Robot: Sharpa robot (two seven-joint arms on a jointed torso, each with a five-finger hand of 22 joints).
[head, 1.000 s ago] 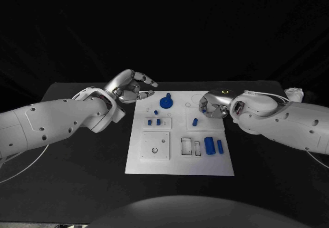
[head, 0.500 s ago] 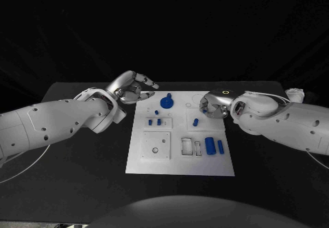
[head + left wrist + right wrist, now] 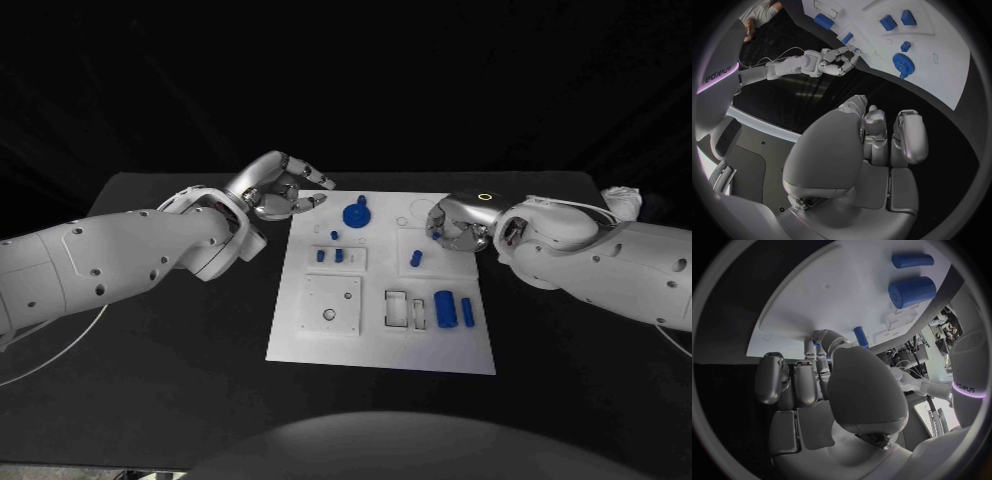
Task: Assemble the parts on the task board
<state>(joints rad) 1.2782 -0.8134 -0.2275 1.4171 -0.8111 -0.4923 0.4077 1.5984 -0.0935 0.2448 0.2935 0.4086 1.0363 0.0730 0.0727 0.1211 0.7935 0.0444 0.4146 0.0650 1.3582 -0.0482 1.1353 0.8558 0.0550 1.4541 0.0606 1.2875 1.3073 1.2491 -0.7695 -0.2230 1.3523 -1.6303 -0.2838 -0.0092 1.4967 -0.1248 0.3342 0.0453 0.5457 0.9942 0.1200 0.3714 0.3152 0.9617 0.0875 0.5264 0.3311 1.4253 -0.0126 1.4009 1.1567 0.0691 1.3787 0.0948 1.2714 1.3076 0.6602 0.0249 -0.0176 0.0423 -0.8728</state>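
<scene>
The black surface [image 3: 173,340] carries the white task board [image 3: 382,335], with blue parts on it — a gear [image 3: 353,214] at the far end, a fat cylinder [image 3: 444,306] nearer. The left hand [image 3: 277,186] hovers at the board's far-left corner, fingers curled in on nothing. The right hand [image 3: 459,222] sits low over the far-right side; can't tell whether it holds a part. Looks like a pick-up step — next needs a clean pinch.
</scene>
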